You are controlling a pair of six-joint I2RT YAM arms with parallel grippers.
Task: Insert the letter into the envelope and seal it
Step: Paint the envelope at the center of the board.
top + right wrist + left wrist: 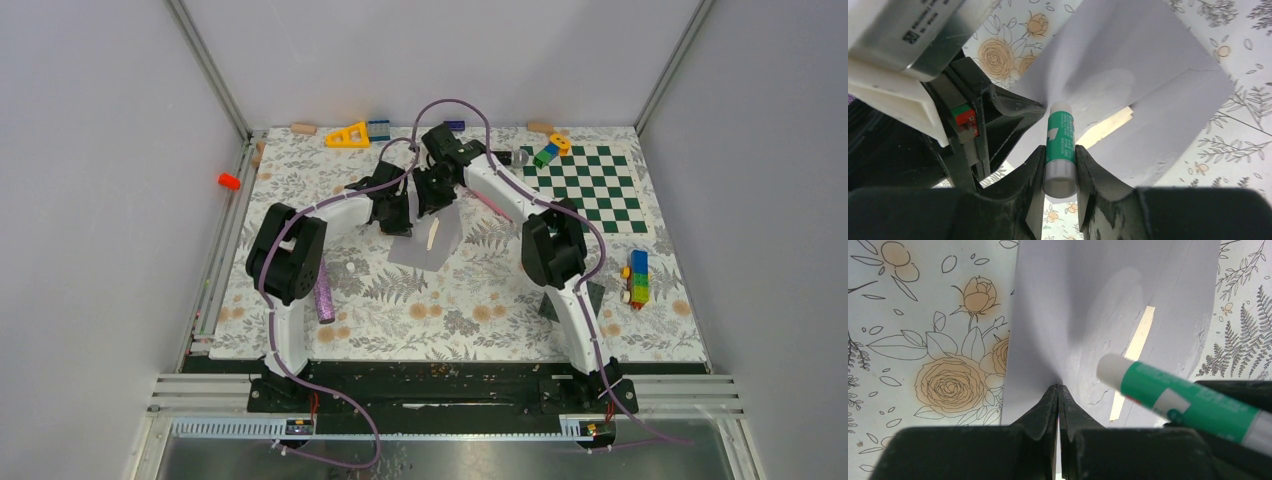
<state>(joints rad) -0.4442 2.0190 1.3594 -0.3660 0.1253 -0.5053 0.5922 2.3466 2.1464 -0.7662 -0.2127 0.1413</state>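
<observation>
Centre of the top view: 1 envelope [428, 250] is lying on the flowered table cover [450, 310], with its flap lying open flat. The left gripper [400, 222] is resting on the envelope, fingers shut. The right gripper [437, 192] is grasping 1 green-and-white glue stick [1060, 145] between both fingers, its white tip pointing at the envelope. Contact cannot be judged. 1 letter [1137, 340] is sitting inside the envelope and showing only as a narrow tan strip at the mouth. Bare cover is lying open below the envelope, toward the bottom of the frame. 1 checkerboard [590, 190] is occupying the upper right, well apart, and 1 purple cylinder [325, 297] is lying at lower left. The print on the glue stick's label is too small to read.
</observation>
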